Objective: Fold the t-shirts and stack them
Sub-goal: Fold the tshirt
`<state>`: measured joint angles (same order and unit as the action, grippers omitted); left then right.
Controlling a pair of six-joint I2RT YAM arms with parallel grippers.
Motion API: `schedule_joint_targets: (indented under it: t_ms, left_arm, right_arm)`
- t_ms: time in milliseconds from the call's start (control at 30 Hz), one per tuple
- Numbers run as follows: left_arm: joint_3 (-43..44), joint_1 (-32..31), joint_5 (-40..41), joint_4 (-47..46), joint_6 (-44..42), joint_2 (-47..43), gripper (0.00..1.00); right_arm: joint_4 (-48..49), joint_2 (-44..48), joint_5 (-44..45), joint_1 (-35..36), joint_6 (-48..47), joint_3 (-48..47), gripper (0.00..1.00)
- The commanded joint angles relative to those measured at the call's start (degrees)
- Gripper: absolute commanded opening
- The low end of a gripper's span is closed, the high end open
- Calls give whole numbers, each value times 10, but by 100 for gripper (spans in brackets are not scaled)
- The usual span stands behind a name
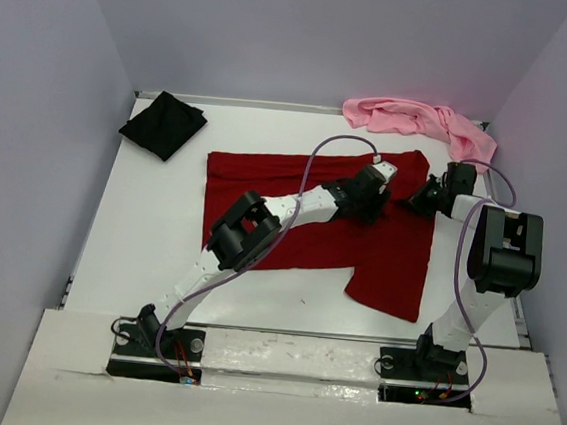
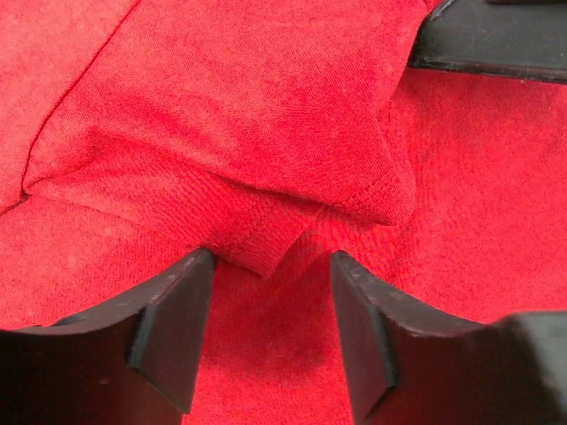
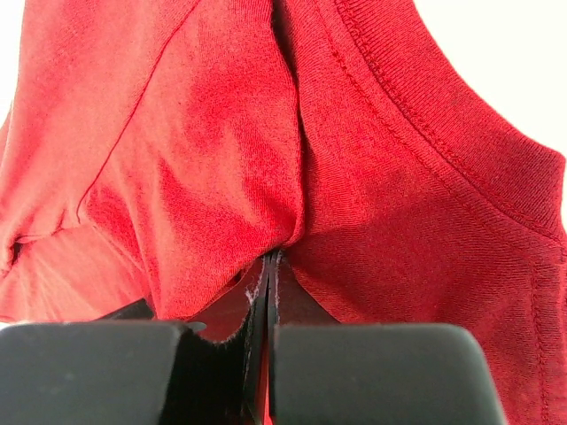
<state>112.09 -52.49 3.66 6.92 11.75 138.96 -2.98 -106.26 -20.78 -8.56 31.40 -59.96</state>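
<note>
Pale lilac walls close in a white table, and we find all three shirts on it. The dark red t-shirt lies spread across the middle, mostly flat, with one part reaching towards the near right side. The black t-shirt lies as a small folded square at the far left corner, well apart from the red one. The pink t-shirt lies crumpled along the far edge on the right, near the red cloth, though we cannot tell if the two touch.

Both arms reach over the red shirt and meet near its far right part. The left gripper hangs low over the cloth. In its wrist view we see its two dark fingers standing clearly apart, with a hemmed, pointed fold of red fabric poking into the gap between them. Neither pad presses the fold, so this gripper has hold of nothing.

The right gripper sits just beside the left one. Its wrist view shows the jaws pressed together, with a ridge of red cloth drawn down and pinched between them. From that pinch the fabric rises in a raised crease, and a stitched hem runs along the right side over bare white table.
</note>
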Motion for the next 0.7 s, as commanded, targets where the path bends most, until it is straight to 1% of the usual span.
schedule_joint_targets:
  t_ms: [0,33,167,333,433,667]
  left_arm:
    - [5,-7,21,-5,-16,-41,63]
    - [7,-8,25,-6,-17,-40,62]
    - [13,-12,40,-6,-26,-33,51]
    - [16,-20,85,-6,-33,-36,42]
    - [18,-21,102,-7,-35,-36,41]
    - [19,-23,123,-9,-36,-36,32]
  right_arm:
    - [15,2,-2,-3,-1,-19,0]
    - [15,2,-2,-3,-1,-20,0]
    - [15,2,-4,-3,-2,-20,0]
    - [15,0,-6,-3,-2,-20,0]
    - [15,-1,-8,-3,-3,-20,0]
    - [15,0,-7,-3,-5,-20,0]
